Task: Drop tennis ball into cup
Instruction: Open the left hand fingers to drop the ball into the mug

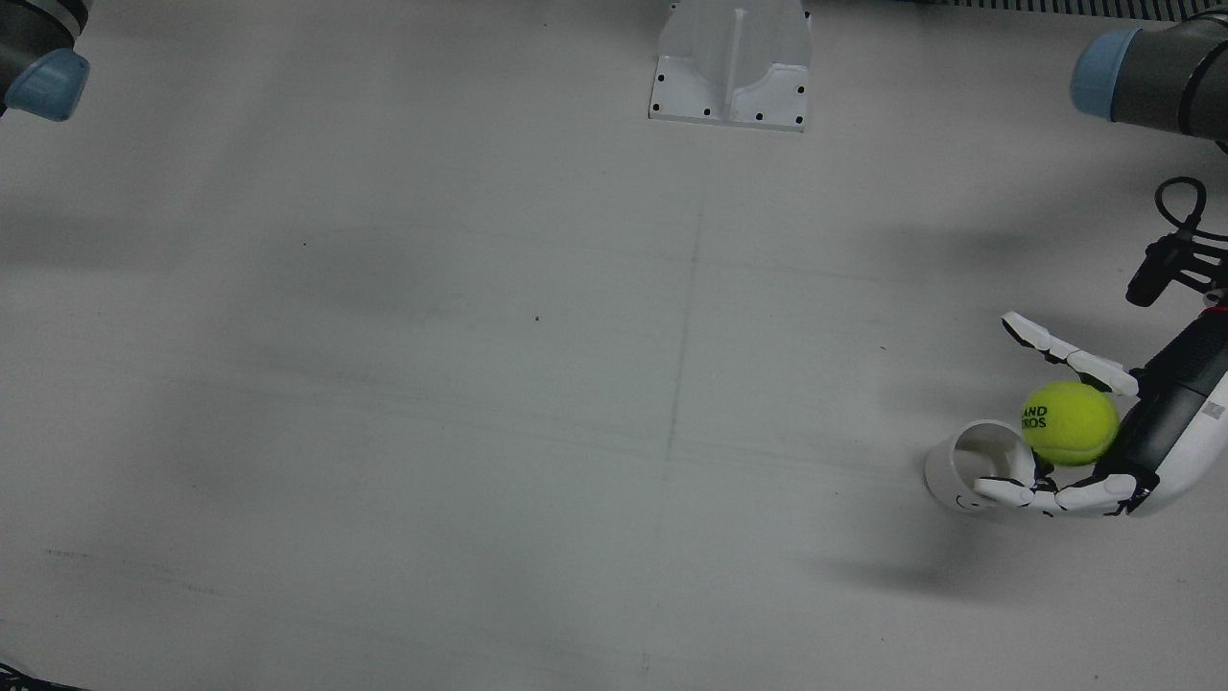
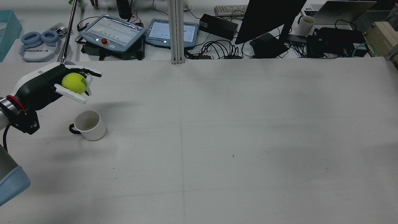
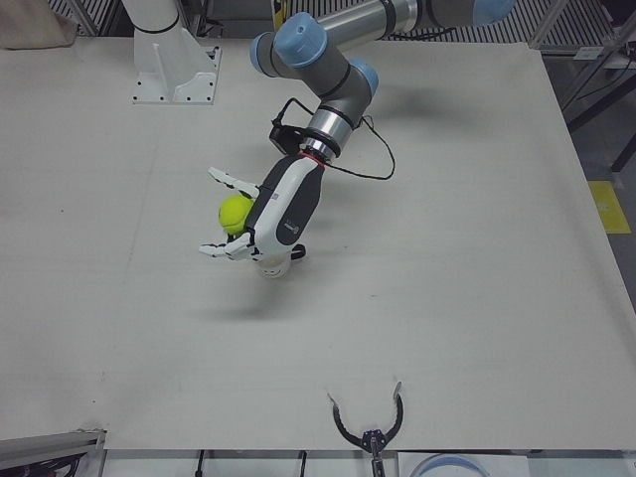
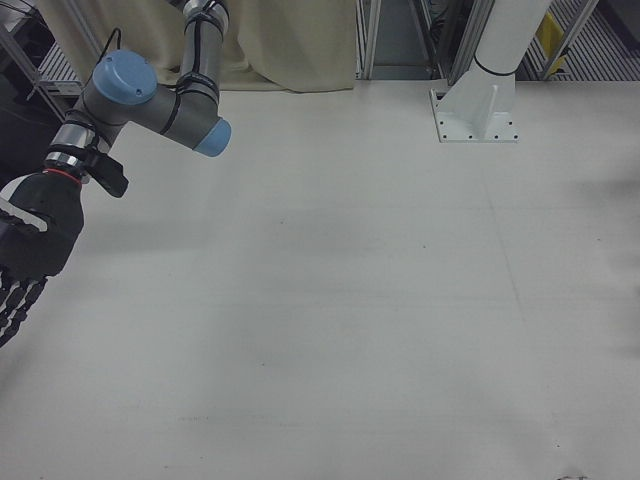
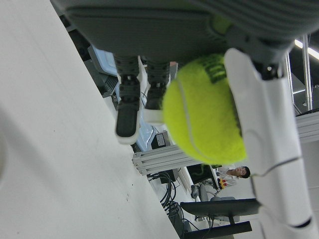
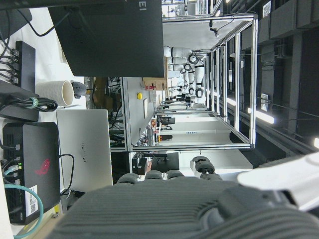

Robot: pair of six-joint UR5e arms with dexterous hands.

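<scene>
Left hand [image 2: 46, 85]: raised above the table [image 2: 217, 140] at the robot's left edge, forearm slanting down from the elbow, palm turned inward toward the table's middle
Left hand, fingers [image 1: 1065, 357]: spread and only partly curled; the ball sits against the palm with one finger along each side of it, a loose cradle, not a tight clamp
Left hand, other views: black palm and white finger shells in the front view [image 1: 1151, 432]; white back of the hand faces the left-front camera [image 3: 278, 214]
Tennis ball [image 2: 74, 83]: yellow-green, dark lettering on its side, held in the left hand clear of the table surface; also seen in the front view [image 1: 1070, 423], the left-front view [image 3: 235, 213] and close up in the left hand view [image 5: 202, 112]
Cup [image 2: 90, 125]: white mug, upright, mouth open and empty, dark handle on its left side in the rear view; stands on the table below the left hand and nearer the robot
Ball to cup: in the front view the ball overlaps the cup [image 1: 974, 465] rim at one side; in the rear view it is above and beyond the cup, not over the mouth
Right hand [image 4: 30, 255]: at the table's right edge, held high, dark palm, fingers pointing downward and apart, holding nothing
Right arm [image 4: 150, 105]: bent at the elbow, blue joint caps, wrist angled down to the hand
Table: white, seam running down its middle
</scene>
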